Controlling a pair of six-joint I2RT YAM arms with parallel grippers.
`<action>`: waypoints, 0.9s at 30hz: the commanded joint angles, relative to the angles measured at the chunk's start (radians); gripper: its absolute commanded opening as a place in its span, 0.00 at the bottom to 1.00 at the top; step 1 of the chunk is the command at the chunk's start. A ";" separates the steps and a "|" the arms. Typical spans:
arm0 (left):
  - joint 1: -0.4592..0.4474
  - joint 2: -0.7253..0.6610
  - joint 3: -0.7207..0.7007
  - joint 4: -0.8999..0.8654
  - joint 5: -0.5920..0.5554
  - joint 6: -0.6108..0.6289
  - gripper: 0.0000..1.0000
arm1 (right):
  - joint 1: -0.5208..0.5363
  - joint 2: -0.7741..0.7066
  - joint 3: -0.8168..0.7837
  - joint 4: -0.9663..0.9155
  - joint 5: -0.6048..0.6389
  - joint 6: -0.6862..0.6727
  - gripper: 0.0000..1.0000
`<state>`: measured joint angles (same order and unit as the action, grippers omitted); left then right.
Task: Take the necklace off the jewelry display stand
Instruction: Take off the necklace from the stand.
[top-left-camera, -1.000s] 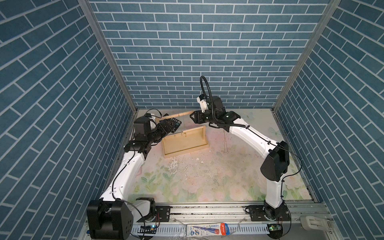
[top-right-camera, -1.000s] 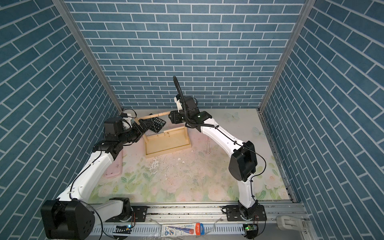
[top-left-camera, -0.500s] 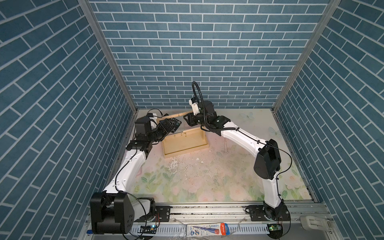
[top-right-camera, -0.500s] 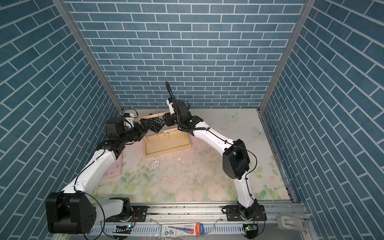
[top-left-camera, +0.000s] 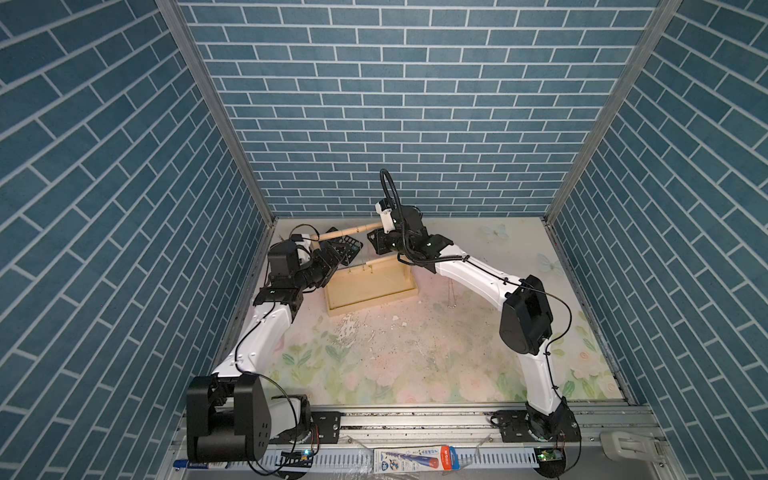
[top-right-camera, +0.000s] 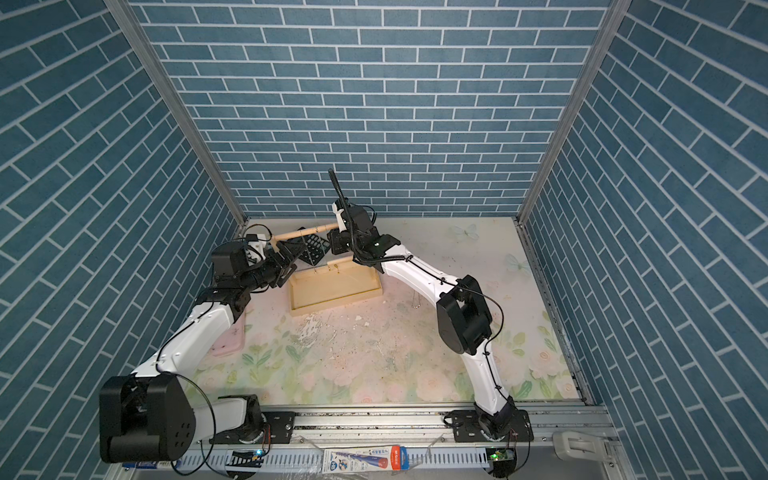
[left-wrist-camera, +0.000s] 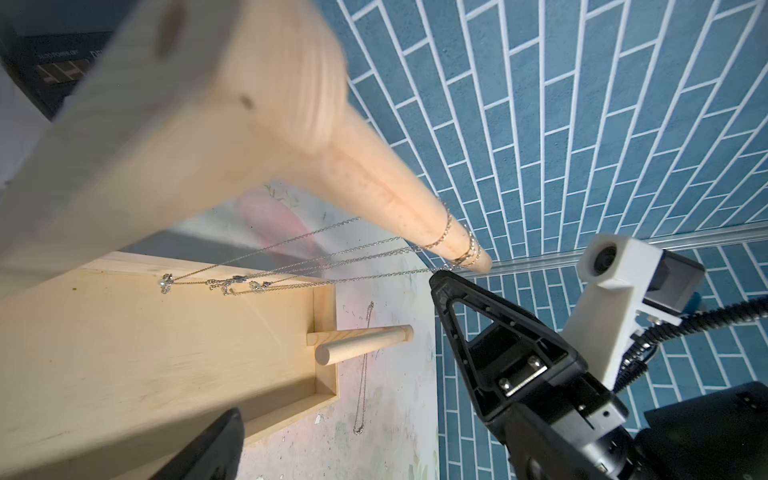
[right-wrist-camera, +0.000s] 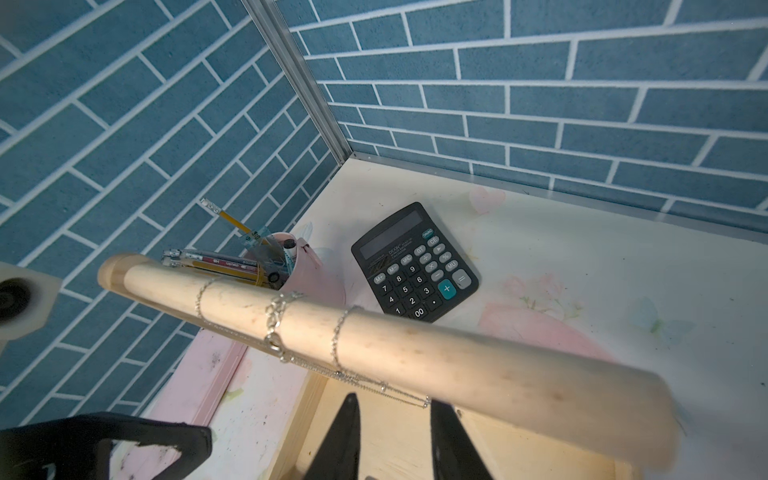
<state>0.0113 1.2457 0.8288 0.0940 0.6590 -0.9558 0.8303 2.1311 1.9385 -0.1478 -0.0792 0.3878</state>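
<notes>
Silver necklace (right-wrist-camera: 274, 320) loops the top bar (right-wrist-camera: 415, 353) of the jewelry display stand (top-left-camera: 370, 286) near its free end. Our right pincer (right-wrist-camera: 399, 440) is closing just under it, gripping nothing we can see; left pincer (top-right-camera: 297, 253) gapes empty. We should pinch one chain, slide outward

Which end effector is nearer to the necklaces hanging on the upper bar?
Right. The right end effector is just below the bar, fingers beside the necklaces. The left end effector is open near the tall upright, farther away.
</notes>
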 joint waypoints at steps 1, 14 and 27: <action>0.009 0.007 -0.003 0.034 0.022 -0.009 0.99 | 0.006 0.030 0.045 0.021 -0.003 0.005 0.26; 0.019 0.008 -0.005 0.033 0.027 -0.013 0.99 | 0.023 0.055 0.076 0.023 -0.002 0.015 0.21; 0.021 0.011 -0.007 0.031 0.030 -0.017 0.99 | 0.030 0.055 0.087 0.030 0.063 0.040 0.11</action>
<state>0.0223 1.2514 0.8288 0.1104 0.6754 -0.9745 0.8558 2.1754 1.9869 -0.1402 -0.0525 0.4046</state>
